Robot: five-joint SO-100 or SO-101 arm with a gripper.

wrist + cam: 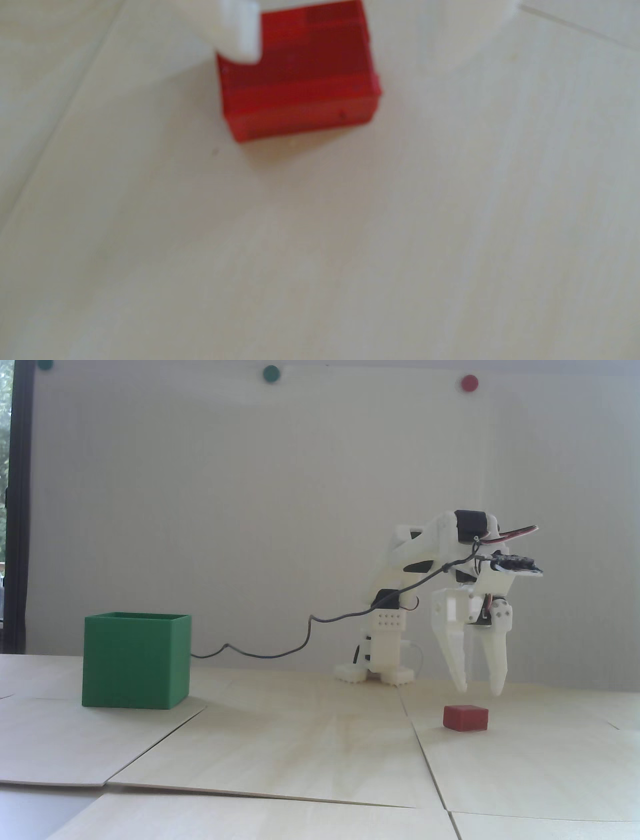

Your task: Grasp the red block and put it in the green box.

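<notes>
The red block (pixel 465 717) is small and dark red, and it lies on the pale wooden table at the right of the fixed view. My white gripper (pixel 479 691) hangs open just above it, tips pointing down and a little to the block's right, touching nothing. In the blurred wrist view the red block (pixel 304 76) fills the top centre. One of the fingertips (pixel 242 38) overlaps its left corner, and the other is a pale blur at top right. The gripper (pixel 349 52) holds nothing. The green box (pixel 135 660), a large open-topped cube, stands on the table far to the left.
The arm's white base (pixel 377 660) stands at the back, behind the block. A dark cable (pixel 280 652) sags from the wrist to behind the box. The table is made of plywood sheets with seams (pixel 425 755) and slightly raised edges. Coloured round dots (pixel 470 382) are on the wall.
</notes>
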